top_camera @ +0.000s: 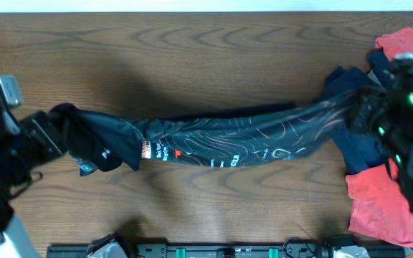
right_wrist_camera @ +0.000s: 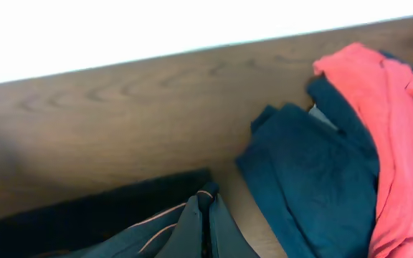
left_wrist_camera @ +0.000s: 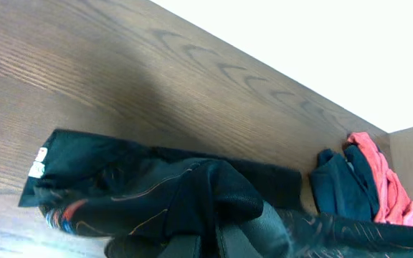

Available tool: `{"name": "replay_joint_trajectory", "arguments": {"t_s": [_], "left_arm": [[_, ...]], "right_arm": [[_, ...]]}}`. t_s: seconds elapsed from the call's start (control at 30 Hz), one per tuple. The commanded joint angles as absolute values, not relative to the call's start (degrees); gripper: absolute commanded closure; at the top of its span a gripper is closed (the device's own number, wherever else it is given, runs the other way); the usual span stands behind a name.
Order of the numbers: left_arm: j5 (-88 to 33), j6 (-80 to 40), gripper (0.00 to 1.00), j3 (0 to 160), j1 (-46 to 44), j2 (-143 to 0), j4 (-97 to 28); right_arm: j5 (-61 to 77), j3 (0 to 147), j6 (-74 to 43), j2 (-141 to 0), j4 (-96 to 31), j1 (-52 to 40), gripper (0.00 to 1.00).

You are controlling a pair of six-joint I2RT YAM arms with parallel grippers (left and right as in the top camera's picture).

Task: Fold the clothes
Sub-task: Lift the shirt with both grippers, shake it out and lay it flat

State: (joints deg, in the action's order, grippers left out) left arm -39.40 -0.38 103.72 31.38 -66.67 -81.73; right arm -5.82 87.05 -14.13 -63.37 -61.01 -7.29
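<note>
Black jersey (top_camera: 221, 140) is stretched in a long band across the middle of the wooden table (top_camera: 192, 57). The left gripper (top_camera: 57, 125) is pinched tight on its left end. The right gripper (top_camera: 364, 107) is pinched tight on its right end. This is probably to get it straight for folding. A navy garment (top_camera: 355, 154) and a red garment (top_camera: 378, 204) sit piled at the right edge.

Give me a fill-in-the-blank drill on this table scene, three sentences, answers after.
1. The black jersey is stretched between the left tool and right tool, both ____ on it.
2. In the overhead view, the red garments lie at the table's ____ end.
3. Beside the red garments lies a plain garment coloured ____.
Missing words: shut; right; navy.
</note>
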Motion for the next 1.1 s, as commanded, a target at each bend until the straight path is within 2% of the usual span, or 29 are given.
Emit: {"name": "replay_joint_trajectory", "arguments": {"t_s": [0.0, 0.27, 0.37, 0.53, 0.7, 0.9, 1.07], "left_arm": [[-38.48, -0.32, 0.94, 104.09, 29.91, -73.25, -78.65], [-29.93, -1.83, 0.94, 104.14, 19.68, -90.45, -66.94], [-26.02, -2.92, 0.94, 105.19, 16.21, -97.01, -60.12], [-25.82, -5.28, 0.94, 113.16, 14.55, -103.13, -45.52], [-25.85, -8.27, 0.94, 127.61, 16.32, -103.42, -36.49], [-25.91, -8.21, 0.94, 142.04, 16.84, -103.15, -44.16], [-26.33, -6.2, 0.94, 141.6, 16.69, -102.98, -64.64]], "right_arm": [[-4.34, 86.98, -11.66, -71.83, -59.64, -6.72, 0.99], [0.97, 87.81, -9.67, -91.48, -48.38, -6.7, 0.99], [0.89, 90.67, -9.76, -97.08, -40.53, -6.7, 0.99], [-2.24, 100.62, -10.76, -99.77, -29.93, -5.87, 0.99], [-10.33, 115.48, -11.57, -99.74, -29.78, -4.12, 0.99], [-10.57, 125.34, -11.51, -99.7, -39.79, -1.72, 0.99], [-13.26, 122.61, -11.55, -100.84, -55.81, -1.72, 0.99]]}}
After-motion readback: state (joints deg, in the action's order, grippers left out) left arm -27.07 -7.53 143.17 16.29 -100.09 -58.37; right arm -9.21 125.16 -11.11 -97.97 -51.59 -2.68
